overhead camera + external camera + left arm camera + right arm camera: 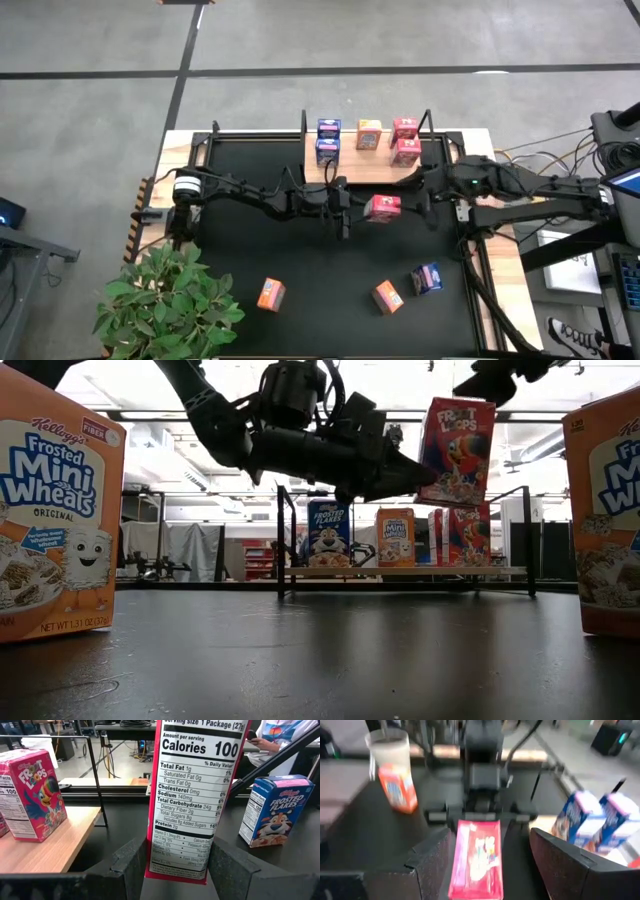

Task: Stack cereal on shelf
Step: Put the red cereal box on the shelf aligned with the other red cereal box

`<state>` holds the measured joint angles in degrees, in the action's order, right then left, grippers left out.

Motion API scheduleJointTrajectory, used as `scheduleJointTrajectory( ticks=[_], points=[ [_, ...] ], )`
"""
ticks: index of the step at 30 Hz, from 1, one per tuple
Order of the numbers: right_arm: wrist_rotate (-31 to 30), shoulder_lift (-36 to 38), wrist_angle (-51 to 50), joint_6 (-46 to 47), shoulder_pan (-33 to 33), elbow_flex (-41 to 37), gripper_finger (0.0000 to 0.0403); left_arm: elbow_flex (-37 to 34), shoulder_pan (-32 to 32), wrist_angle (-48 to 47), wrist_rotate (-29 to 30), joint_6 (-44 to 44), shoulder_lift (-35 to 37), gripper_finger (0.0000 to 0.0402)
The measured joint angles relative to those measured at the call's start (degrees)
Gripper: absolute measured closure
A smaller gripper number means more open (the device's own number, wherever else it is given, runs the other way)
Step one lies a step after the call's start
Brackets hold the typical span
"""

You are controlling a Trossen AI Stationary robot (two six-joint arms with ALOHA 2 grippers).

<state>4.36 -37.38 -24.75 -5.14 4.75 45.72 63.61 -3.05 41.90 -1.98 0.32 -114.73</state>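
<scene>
Tabletop [300, 330]: three boxes off the shelf [350, 170].
Shelf: five placed.
Left gripper [352, 208]: holds your red box [383, 207].
Right gripper [425, 205]: wide beside it.

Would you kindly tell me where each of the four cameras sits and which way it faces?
High view: above the table, looking straight down; both arms meet at a red box before the shelf.
Low view: at tabletop height, facing the shelf; arms enter from above.
Left wrist view: on the left arm, past the left gripper clamping the red box.
Right wrist view: on the right arm, past the right gripper, jaws apart, facing the left arm.
Shared: all four show that red box.
</scene>
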Motion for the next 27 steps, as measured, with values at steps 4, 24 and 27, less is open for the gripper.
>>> scheduleJointTrajectory(
  ticks=[4,24,27],
  points=[
    [-0.46,-5.85,-7.16,-0.46,0.0,5.71,0.0141,0.0,0.0,-0.01,-0.01,0.0,0.01,0.0231],
    [-1.53,-25.48,-33.14,3.31,0.0,27.11,0.0151,0.0,-0.07,0.1,2.97,-0.94,0.08,0.0231],
    [-1.53,-26.73,-35.07,3.75,0.0,28.54,0.0153,0.0,-0.11,0.1,3.05,-0.94,0.12,0.0231]
  ],
)
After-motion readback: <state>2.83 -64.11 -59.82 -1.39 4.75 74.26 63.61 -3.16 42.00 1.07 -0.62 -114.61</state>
